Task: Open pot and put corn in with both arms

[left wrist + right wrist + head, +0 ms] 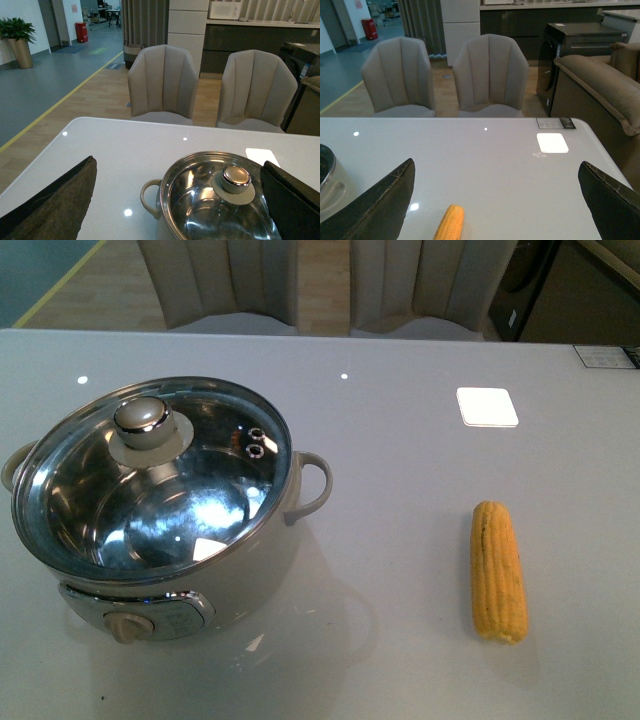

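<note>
Lid-off not started: lid [200, 510] on pot [258, 575], corn [498, 570] on worktop [400, 490], left claw [178, 162] and right claw [496, 164] wide open (both empty); next, left centres on knob [143, 417].

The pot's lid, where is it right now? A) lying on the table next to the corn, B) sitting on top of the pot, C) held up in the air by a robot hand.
B: the glass lid sits closed on the pot, with its knob pointing up.
</note>
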Controlling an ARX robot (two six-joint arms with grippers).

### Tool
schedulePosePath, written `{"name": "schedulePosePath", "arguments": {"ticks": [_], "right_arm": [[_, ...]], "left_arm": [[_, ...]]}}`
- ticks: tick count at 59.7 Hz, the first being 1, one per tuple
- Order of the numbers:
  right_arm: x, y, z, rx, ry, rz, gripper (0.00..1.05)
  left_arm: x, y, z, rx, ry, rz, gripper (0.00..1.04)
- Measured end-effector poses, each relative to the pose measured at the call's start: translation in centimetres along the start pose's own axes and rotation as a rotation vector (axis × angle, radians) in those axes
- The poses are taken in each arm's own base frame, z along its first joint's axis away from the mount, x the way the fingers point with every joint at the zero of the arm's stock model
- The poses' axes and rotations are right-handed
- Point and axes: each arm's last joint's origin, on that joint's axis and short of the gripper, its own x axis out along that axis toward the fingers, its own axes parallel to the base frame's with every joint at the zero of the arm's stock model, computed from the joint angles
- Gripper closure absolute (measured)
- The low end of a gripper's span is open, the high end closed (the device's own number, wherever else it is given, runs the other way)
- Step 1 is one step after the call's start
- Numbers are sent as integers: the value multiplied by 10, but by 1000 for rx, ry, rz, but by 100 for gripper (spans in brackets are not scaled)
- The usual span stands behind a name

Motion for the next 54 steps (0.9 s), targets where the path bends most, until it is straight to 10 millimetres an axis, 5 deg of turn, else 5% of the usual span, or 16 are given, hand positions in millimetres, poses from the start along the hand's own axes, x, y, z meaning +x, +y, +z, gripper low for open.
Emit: {"name": "schedulePosePath", "arguments": {"ticks": [45,54], "right_arm": [[0,0,0,0,0,0,9],[0,0,0,0,0,0,9]], "left_arm": [[0,0,0,0,0,0,7],[7,-3,-7,-27,436,-1,7]]}}
